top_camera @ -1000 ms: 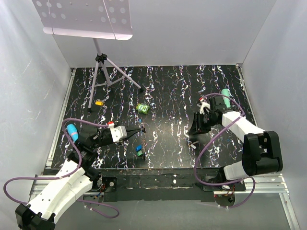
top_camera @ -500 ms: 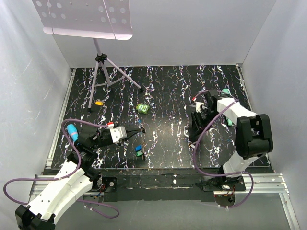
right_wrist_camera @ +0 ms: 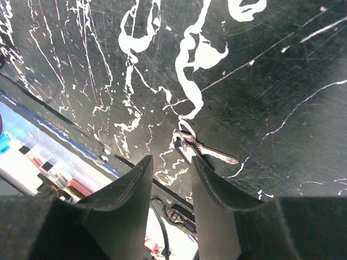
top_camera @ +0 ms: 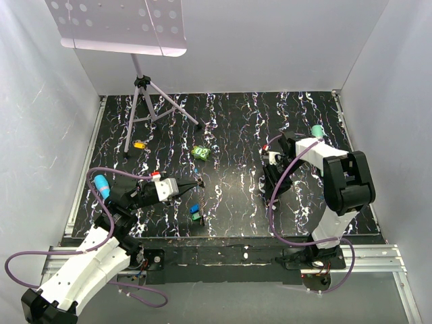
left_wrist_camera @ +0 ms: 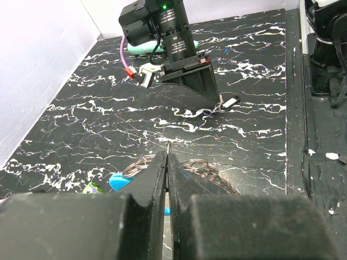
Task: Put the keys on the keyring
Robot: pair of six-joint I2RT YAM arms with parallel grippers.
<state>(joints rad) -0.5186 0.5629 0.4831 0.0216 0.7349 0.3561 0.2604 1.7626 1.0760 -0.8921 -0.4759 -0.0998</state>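
My left gripper (top_camera: 198, 181) is shut on a thin wire ring of the keyring (left_wrist_camera: 169, 147), held edge-on at the fingertips (left_wrist_camera: 157, 162). More coiled rings and chain (left_wrist_camera: 201, 167) lie just behind, with a bright blue piece (left_wrist_camera: 119, 183) at their left. Two small keys, blue (top_camera: 195, 208) and green (top_camera: 197, 217), lie on the mat just in front of that gripper. My right gripper (top_camera: 270, 189) points down at the mat, open and empty (right_wrist_camera: 171, 158). A silver key (right_wrist_camera: 209, 152) lies flat just beyond its right fingertip, also seen from above (top_camera: 272, 200).
A bright green lumpy object (top_camera: 200, 153) sits mid-mat and an orange-yellow piece (top_camera: 139, 144) at the left. A tripod stand (top_camera: 142, 108) is at the back left. A teal marker (top_camera: 316, 130) lies at the right and a blue-capped cylinder (top_camera: 102, 183) at the left edge.
My right arm has turned and dipped slightly; its gripper stays low over the silver key. My left arm has not moved.
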